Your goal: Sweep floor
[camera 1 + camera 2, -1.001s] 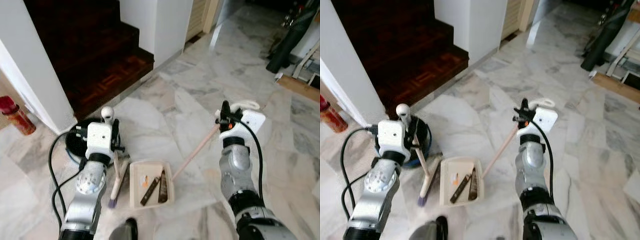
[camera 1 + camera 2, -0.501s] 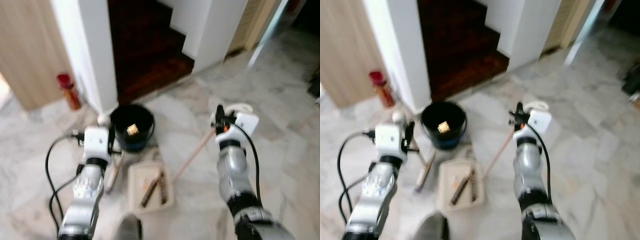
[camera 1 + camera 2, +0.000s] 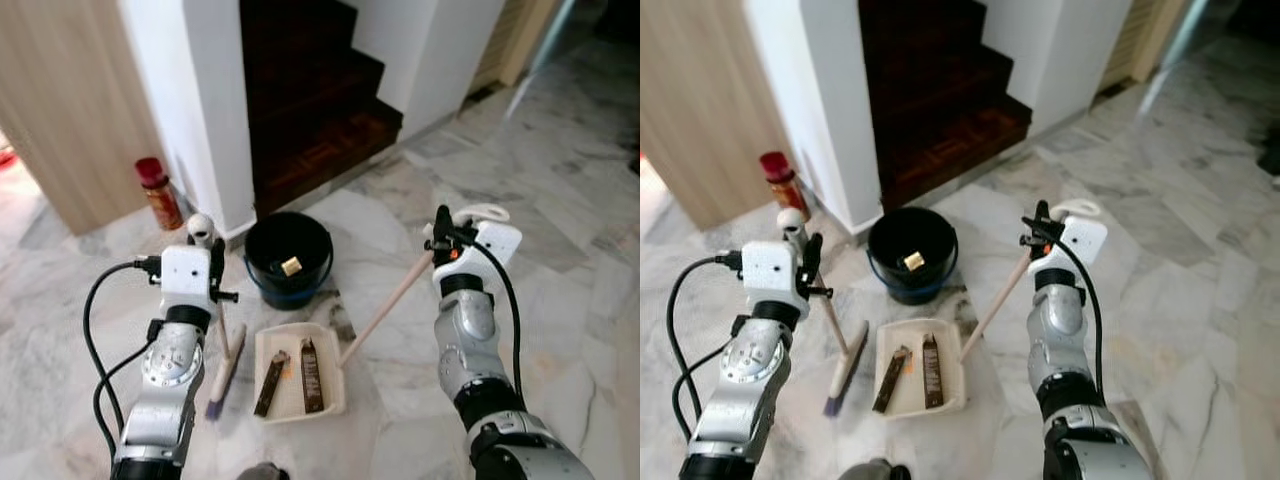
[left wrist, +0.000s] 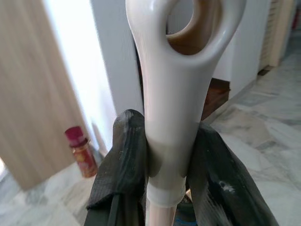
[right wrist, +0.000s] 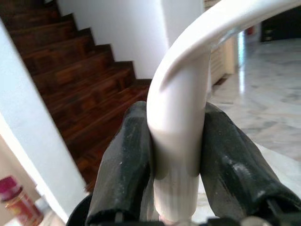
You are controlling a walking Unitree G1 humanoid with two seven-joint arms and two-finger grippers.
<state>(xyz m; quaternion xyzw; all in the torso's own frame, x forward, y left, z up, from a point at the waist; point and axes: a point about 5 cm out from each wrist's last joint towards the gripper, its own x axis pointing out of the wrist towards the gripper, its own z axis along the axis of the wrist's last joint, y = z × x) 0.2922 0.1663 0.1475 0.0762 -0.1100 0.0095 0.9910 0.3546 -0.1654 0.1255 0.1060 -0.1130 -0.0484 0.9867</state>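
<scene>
A: What lies nearest on the floor [image 3: 560, 330]?

B: The cream dustpan [image 3: 298, 373], holding two dark strips of debris and a small orange scrap. Its long handle slants up to the right hand [image 3: 441, 222], which the right wrist view shows clamped on the pale grip.

A: And the broom?

B: The broom [image 3: 225, 365] stands just left of the dustpan, bristles on the floor. The left hand [image 3: 213, 262] is closed round the top of its handle, just below the white hanging loop.

A: Further out?

B: A black bucket [image 3: 289, 258] sits just beyond the dustpan, a small yellowish scrap inside. Behind it are a white wall corner, dark wooden stairs [image 3: 310, 90], and a red bottle [image 3: 159, 193] by the wall.

A: How far along is the sweeping?

B: I judge the gathering is done here: debris is in the pan. Tipping it into the bucket looks left.

A: Any writing?

B: None legible; the bottle's label is too small.
</scene>
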